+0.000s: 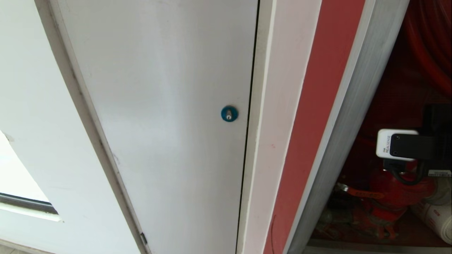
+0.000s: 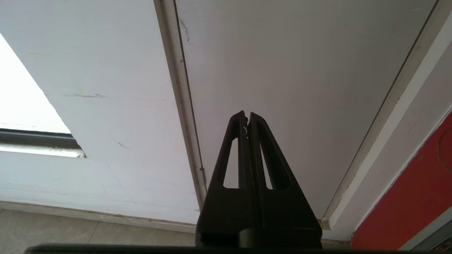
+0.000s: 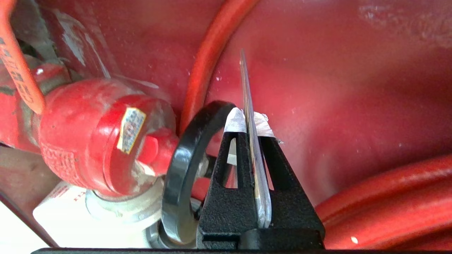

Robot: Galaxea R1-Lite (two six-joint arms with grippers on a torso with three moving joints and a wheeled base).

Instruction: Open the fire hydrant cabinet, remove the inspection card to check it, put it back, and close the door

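Red cabinet interior (image 3: 353, 88); inspection card (image 3: 247, 106) edge-on, lengthwise along right gripper (image 3: 249, 120).

Pale grey panel (image 1: 169, 106) with blue round lock (image 1: 229, 113), open fire hydrant cabinet (image 1: 353, 116) right

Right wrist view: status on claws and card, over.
Right claw shut on the inspection card, inside the fire hydrant cabinet. Left claw shut, empty, parked by grey panel. Black handwheel close beside the right claw.

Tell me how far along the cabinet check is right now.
Done: the fire hydrant cabinet stands open. In hand: the right gripper is shut on the inspection card, edge-on inside beside the red valve. Left: put the card back if not checked, close the door. The left gripper is idle, shut.
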